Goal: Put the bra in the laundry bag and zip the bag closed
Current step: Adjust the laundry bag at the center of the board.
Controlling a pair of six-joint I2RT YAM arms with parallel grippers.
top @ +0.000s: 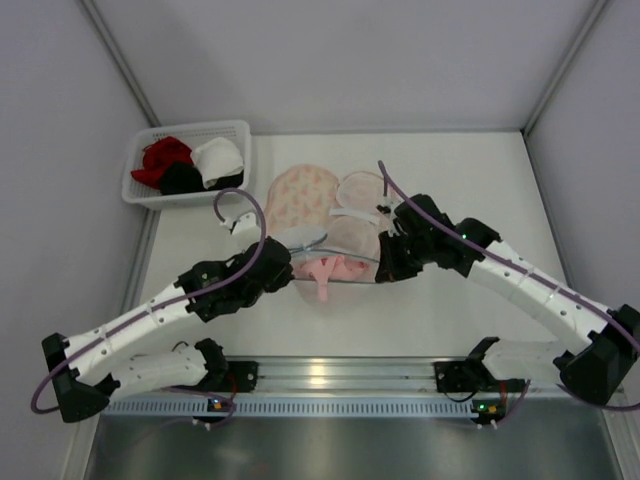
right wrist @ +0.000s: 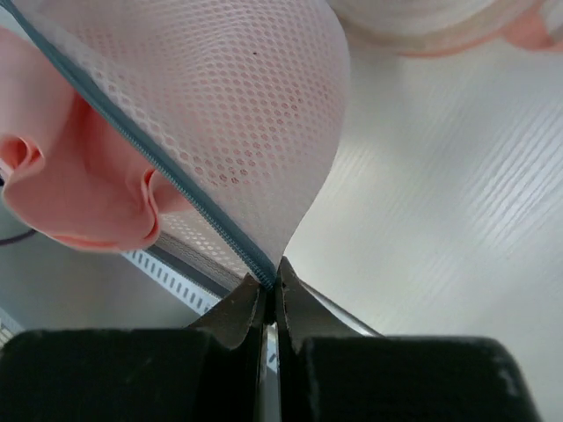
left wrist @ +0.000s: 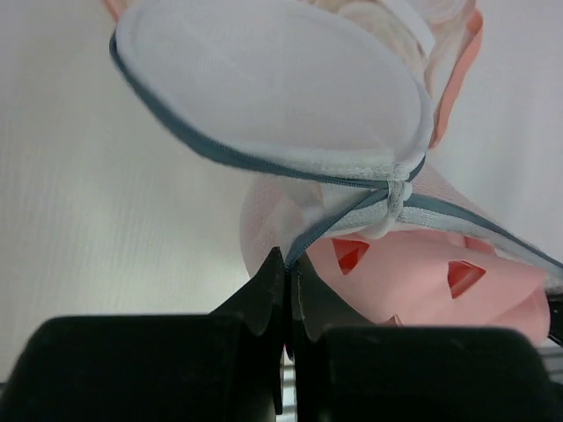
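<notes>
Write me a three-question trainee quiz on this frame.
1. True or false: the left end effector is shut on the zip rim of the laundry bag.
2. The right end effector pinches: A) a red garment B) the bag's zip edge C) nothing.
3. Fill in: the bra bulges past the zip, so the bag is not yet ___.
Key: 1 true; 2 B; 3 closed.

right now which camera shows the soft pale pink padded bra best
Left wrist: the soft pale pink bra fills the lower right, close up, just under the grey-blue zip. Right wrist shows only a pink fold at the left edge, partly behind white mesh. Top external shows a small pink patch mid-table.
</notes>
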